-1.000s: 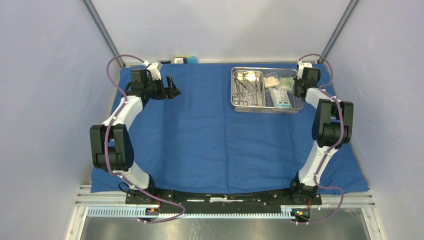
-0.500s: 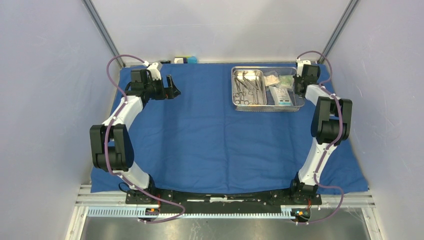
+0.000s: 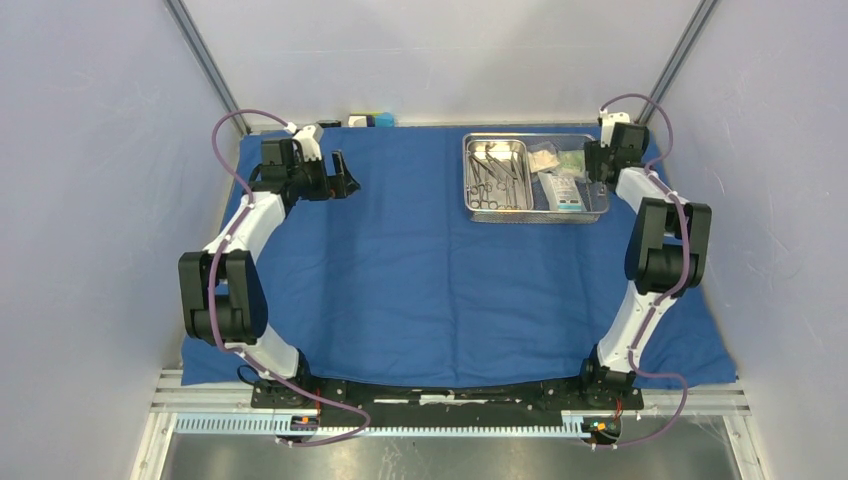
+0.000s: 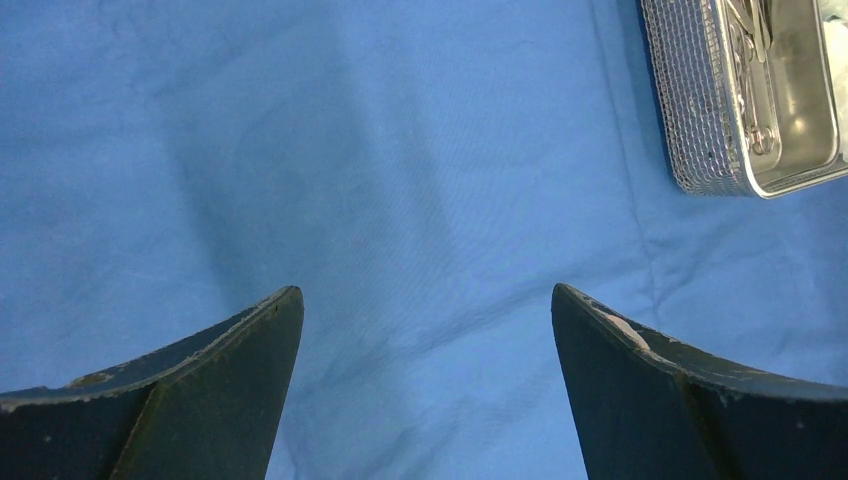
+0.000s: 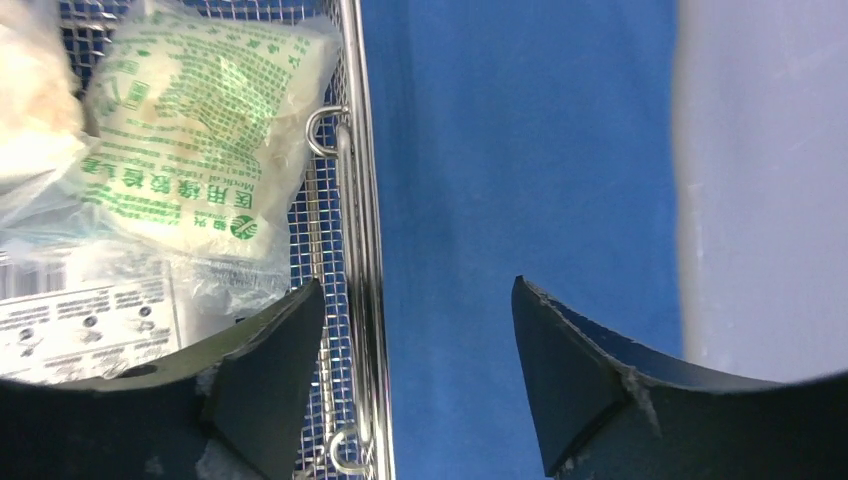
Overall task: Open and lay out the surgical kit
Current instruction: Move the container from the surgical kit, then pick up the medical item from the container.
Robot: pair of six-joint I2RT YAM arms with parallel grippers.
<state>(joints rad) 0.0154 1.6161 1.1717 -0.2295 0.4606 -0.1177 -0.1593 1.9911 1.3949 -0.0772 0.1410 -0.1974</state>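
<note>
The blue cloth wrap (image 3: 420,270) lies spread flat over the table. On its back right part stands the steel mesh tray (image 3: 535,219), with slim metal instruments (image 3: 492,178) in its inner pan (image 3: 519,203) and clear packets (image 3: 562,190) beside the pan. My right gripper (image 5: 416,283) is open at the tray's right end. Its jaws straddle the mesh wall (image 5: 352,150), one finger inside over a green-printed packet (image 5: 190,130), and neither touches the wire. My left gripper (image 4: 424,289) hangs wide open over bare cloth at the back left (image 3: 347,175), holding nothing. The tray's corner (image 4: 690,120) shows far off.
Small blue and white items (image 3: 372,121) sit at the back edge beyond the cloth. Grey enclosure walls stand close on both sides, and a pale surface (image 5: 760,180) begins just past the cloth's right edge. Slanted frame posts (image 3: 205,65) rise at the back corners.
My right gripper has gone from shut on the tray's right wall to open. The tray shifted slightly toward the back before the release. The left arm has not moved.
</note>
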